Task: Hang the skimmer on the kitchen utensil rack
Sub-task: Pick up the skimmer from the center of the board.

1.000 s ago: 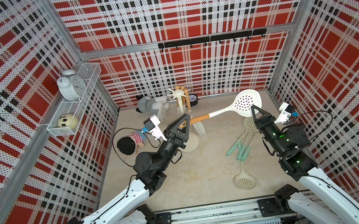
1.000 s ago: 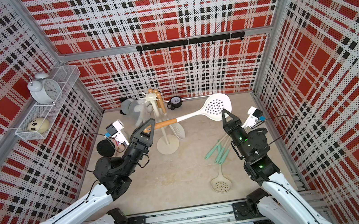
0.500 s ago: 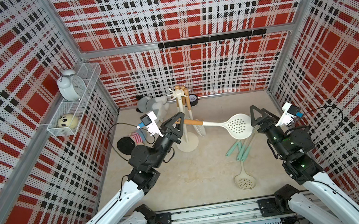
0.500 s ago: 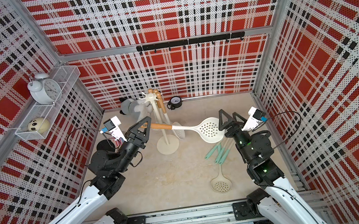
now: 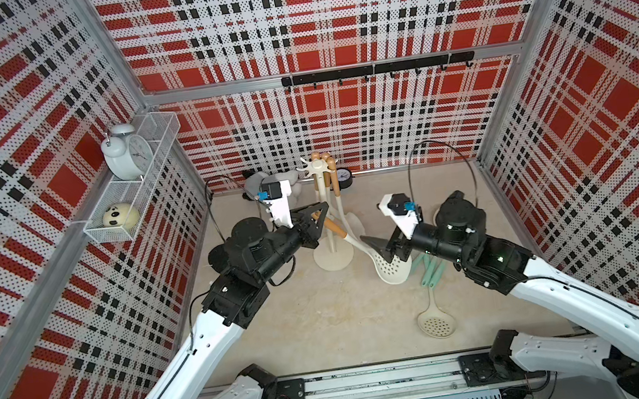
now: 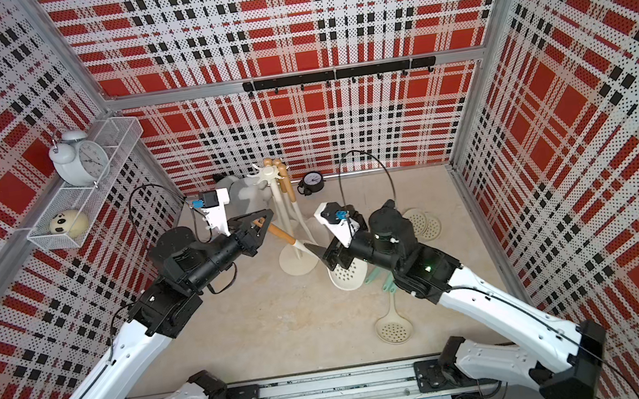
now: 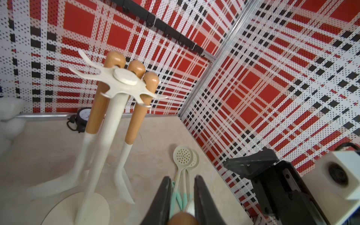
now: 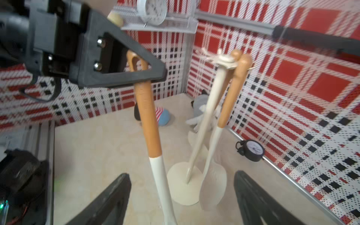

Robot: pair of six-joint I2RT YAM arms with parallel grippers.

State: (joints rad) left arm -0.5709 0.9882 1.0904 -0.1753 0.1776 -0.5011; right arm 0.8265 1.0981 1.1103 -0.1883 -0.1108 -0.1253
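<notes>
The cream, wood-handled skimmer (image 5: pixel 352 241) is pinched in the left gripper (image 5: pixel 322 217); the right gripper (image 8: pixel 181 173) has its jaws wide apart.

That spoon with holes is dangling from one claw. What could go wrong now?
The left claw alone pinches the skimmer near its handle's end, so it could swing or slip. The right claw stands open near its head, giving no support. It could also knock the rack, close beside it.
</notes>
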